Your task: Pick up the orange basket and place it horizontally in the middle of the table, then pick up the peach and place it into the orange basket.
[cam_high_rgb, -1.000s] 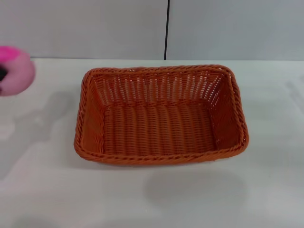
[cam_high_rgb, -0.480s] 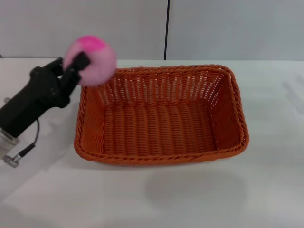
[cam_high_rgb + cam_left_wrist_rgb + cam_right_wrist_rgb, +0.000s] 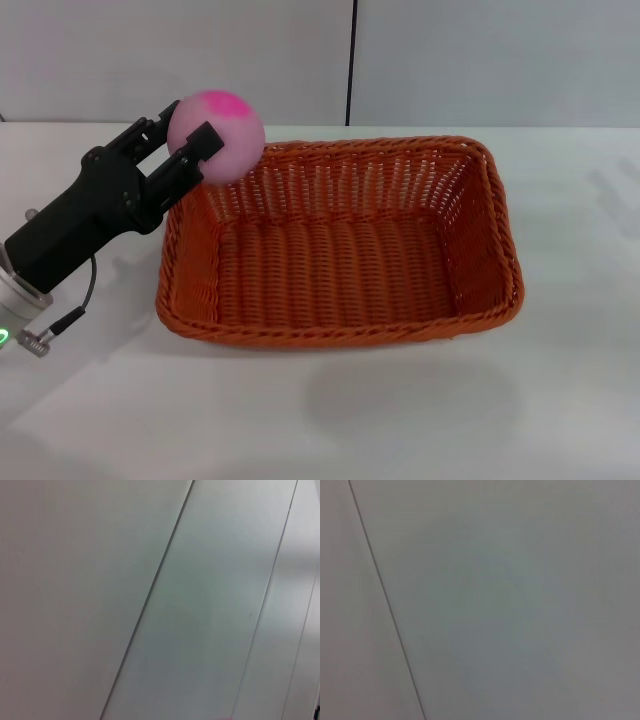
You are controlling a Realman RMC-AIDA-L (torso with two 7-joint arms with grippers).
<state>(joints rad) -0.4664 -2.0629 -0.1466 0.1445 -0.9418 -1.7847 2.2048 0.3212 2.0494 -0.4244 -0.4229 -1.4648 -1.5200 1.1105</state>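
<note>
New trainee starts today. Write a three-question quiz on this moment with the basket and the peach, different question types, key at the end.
1. True or false: the peach lies on the bottom of the orange basket.
2. Which pincer holds the peach? A) left B) right C) neither
3. Fill in: the basket stands on the white ____.

Key:
1. False; the left pincer holds it above the basket's far left corner.
2. A; the right pincer is out of view.
3. table.
</note>
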